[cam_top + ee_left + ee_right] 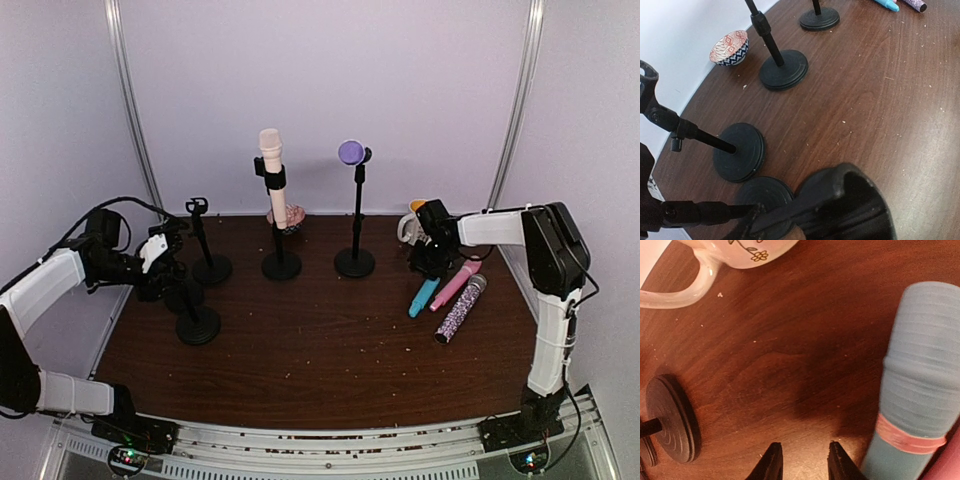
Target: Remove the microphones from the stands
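Left claw (158, 262) sits among empty stands (198, 322); grip state cannot be determined. Microphone (272, 172) is clipped in its stand (281, 264), rear centre of tabletop (320, 350), long axis vertical, head up. Right claw (802, 462): slightly parted, empty, beside blue microphone (917, 380).

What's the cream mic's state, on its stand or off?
On. The cream mic stands upright, held in the clip of its stand.

Left arm (45, 285) and right arm (549, 340) have white shells, black joints, black cables.
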Tool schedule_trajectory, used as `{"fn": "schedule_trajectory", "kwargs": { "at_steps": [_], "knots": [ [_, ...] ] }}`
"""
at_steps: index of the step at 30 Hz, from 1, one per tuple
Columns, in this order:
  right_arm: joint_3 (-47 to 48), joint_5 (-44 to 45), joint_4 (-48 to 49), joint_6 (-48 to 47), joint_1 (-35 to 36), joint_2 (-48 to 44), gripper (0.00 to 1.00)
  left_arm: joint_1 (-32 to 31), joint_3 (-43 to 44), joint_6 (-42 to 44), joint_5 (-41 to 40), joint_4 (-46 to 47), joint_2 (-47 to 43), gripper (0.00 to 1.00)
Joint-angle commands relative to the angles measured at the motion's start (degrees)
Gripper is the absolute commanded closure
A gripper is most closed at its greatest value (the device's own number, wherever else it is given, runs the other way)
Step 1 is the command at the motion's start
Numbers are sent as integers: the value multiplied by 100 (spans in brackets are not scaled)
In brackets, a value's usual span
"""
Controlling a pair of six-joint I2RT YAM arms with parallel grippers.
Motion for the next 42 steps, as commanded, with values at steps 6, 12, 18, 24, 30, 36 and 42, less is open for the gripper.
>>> {"fn": "schedule_trajectory", "kwargs": {
  "at_steps": [6,12,18,24,30,36,42],
  "knots": [
    [-372,450,737,-515,355,-1310,42,67,437,-152,271,-303,-119,2],
    [-577,1330,1575,-1982,1029,-2200,24,70,899,-428,628,-973,-362,2],
    [-592,2050,2324,-3761,1978,-2737,1,67,1561,-755,864,-1697,-284,2],
    [113,2389,2233,-4439,2259,-2481,0,67,1939,-1243,1066,-1855,-216,2],
    [210,3207,3082,-5670,2789,-2377,1,63,2223,-1352,1160,-2121,-249,2],
    [663,4052,3759,-6834,3245,-2039,5,68,2273,-1402,1484,-2141,-293,2],
    [1767,4932,3591,-7424,3335,-1285,10,62,2386,-1555,1632,-2141,-216,2]
  ]
}}
